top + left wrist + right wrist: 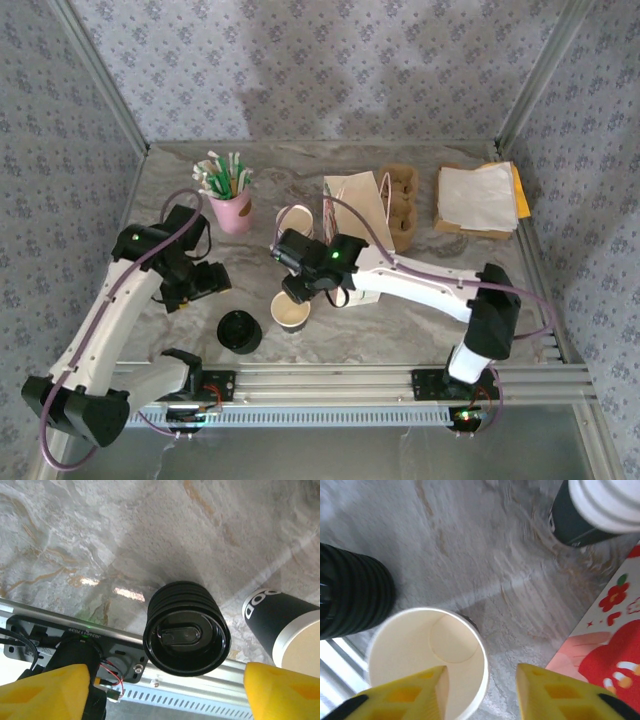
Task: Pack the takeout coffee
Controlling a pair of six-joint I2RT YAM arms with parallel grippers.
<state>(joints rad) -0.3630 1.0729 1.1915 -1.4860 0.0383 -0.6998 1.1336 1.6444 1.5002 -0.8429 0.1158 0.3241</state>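
Cream takeout cup (pixel 292 314), lidless, empty; black lids (pixel 239 332) at eight o'clock. Right pincer (pixel 480 672) part open above its rim; left pincer (pixel 165 669) spread.

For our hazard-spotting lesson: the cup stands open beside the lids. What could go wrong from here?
1. The right gripper is above the cup, part open; coming down crookedly could tip it.
2. The lids are stacked; the left gripper, open above them, might lift several at once.
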